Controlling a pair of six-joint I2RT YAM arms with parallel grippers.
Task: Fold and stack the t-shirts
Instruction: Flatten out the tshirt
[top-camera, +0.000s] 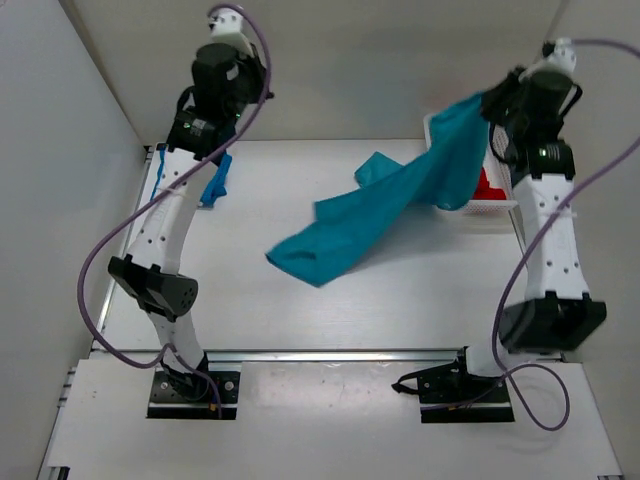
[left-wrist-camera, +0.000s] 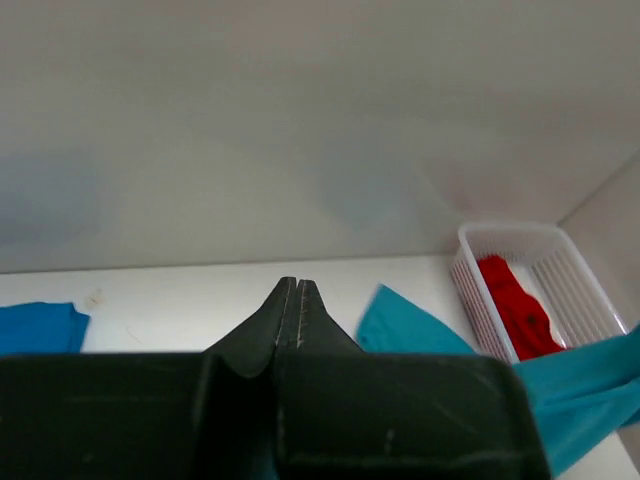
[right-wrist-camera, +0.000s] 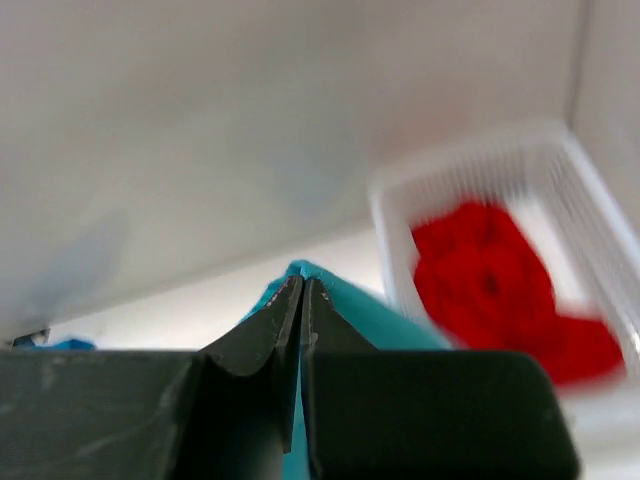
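Right claw (right-wrist-camera: 302, 282) is clenched on the teal t-shirt (top-camera: 400, 200), with a fold pinched between its fingertips and lifted off the bench (top-camera: 300, 320). The cloth's low end hangs near the bench's middle and slants up to that claw at two o'clock. Left claw (left-wrist-camera: 298, 283) is clamped tight with nothing seen in it, raised at ten o'clock beside the blue t-shirt (top-camera: 215, 185). At two o'clock, the white basket (top-camera: 495, 212) holds the red t-shirt (top-camera: 488, 187).

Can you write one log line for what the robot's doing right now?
right gripper: shut on teal cloth t-shirt, held up | left gripper: shut, empty | red cloth t-shirt: in white plastic mesh basket | royal blue cloth t-shirt: on table
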